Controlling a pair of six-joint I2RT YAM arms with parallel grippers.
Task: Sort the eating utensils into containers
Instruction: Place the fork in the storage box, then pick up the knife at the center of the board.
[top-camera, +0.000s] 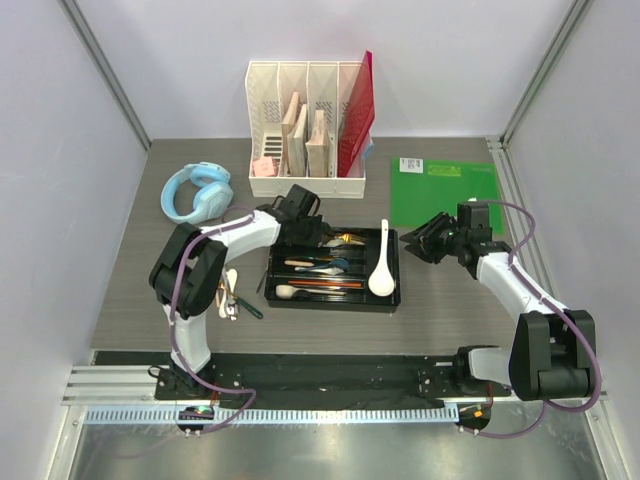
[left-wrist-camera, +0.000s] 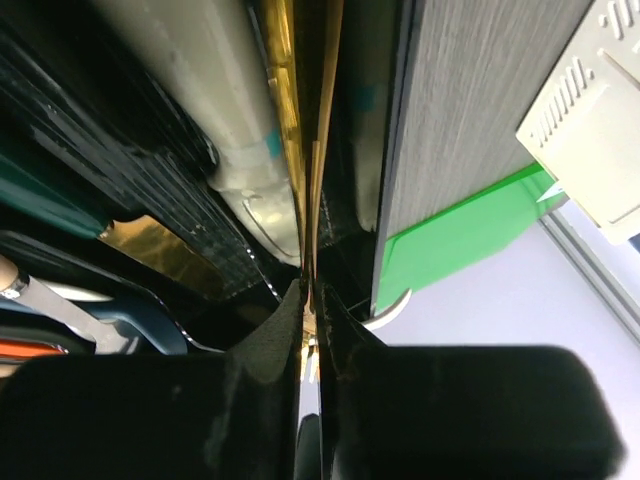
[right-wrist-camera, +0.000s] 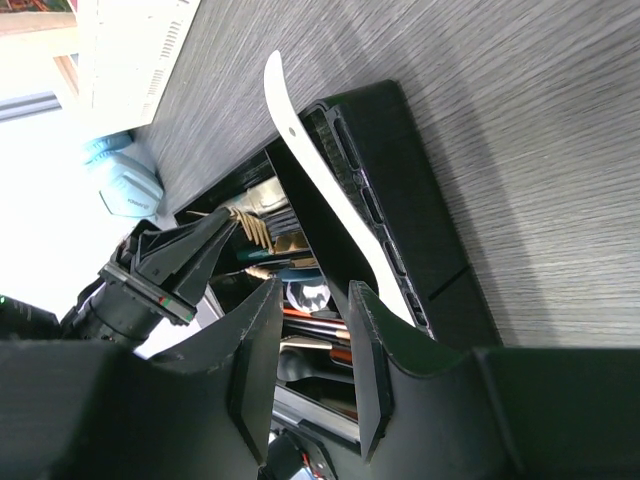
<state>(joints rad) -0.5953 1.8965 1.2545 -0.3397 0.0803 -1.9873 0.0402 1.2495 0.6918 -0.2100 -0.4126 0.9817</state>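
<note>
1. Far left: pale blue headphones (top-camera: 197, 191) lie on the grey worktop (top-camera: 125, 300), well clear of the tray.
2. Just beside my left arm's elbow, a small cluster of loose utensils (top-camera: 232, 294) lies on the worktop outside the tray. I make out a white spoon and a dark-handled piece; the arm hides the rest.
3. My left hand (top-camera: 318, 230) is at the far left corner of the black cutlery tray (top-camera: 330, 306). Its fingers are pressed together on a thin gold fork (right-wrist-camera: 257, 228). My left wrist view shows the piece edge-on between the pads, low among the compartments.
4. The tray's long compartments hold mixed pieces, including dark-handled, orange and wooden ones, all lying lengthwise.
5. Behind the tray stands a white slotted file organizer (top-camera: 300, 120) with a red folder (top-camera: 358, 112) in its right slot. A pink note (top-camera: 263, 167) lies at its left foot.
6. The white ceramic soup spoon (top-camera: 381, 266) lies in the tray's right-end compartment, bowl toward me.
7. My right hand (top-camera: 415, 243) is just right of the tray and points at it. Its fingers stand apart and nothing is between them.
8. Far right: a green mat (top-camera: 445, 195) lies flat on the worktop.
</note>
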